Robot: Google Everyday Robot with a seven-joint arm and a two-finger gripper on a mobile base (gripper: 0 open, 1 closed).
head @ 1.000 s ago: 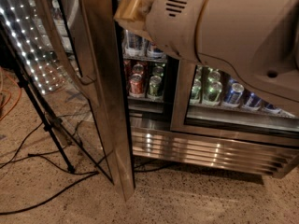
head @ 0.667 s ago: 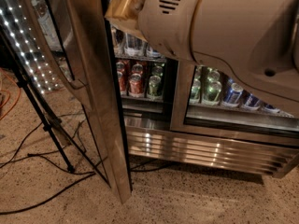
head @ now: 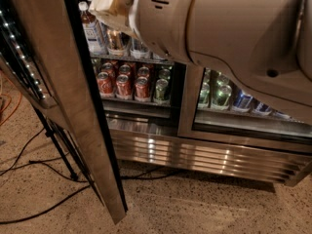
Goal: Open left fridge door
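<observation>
The left fridge door (head: 68, 91) stands swung out from the cabinet, with its brushed steel edge turned toward me and running from the top left down to the floor. A dotted white LED strip (head: 22, 62) shows along its far side. My arm's large white housing (head: 229, 33) fills the upper right. The tan gripper (head: 111, 6) sits at the arm's end near the top, just right of the door's edge and in front of the open shelves. The door's handle is hidden.
Inside the open left bay are red cans (head: 123, 84), a green can (head: 161, 89) and a bottle (head: 91, 29). The right door (head: 234, 99) is closed over green and blue cans. A steel grille (head: 195, 155) runs along the base. Black cables (head: 29, 165) and a stand leg (head: 59, 152) lie on the floor at left.
The left door has swung wider, so more of the shelves and red cans shows beside its edge. The gripper has shifted left with the door.
</observation>
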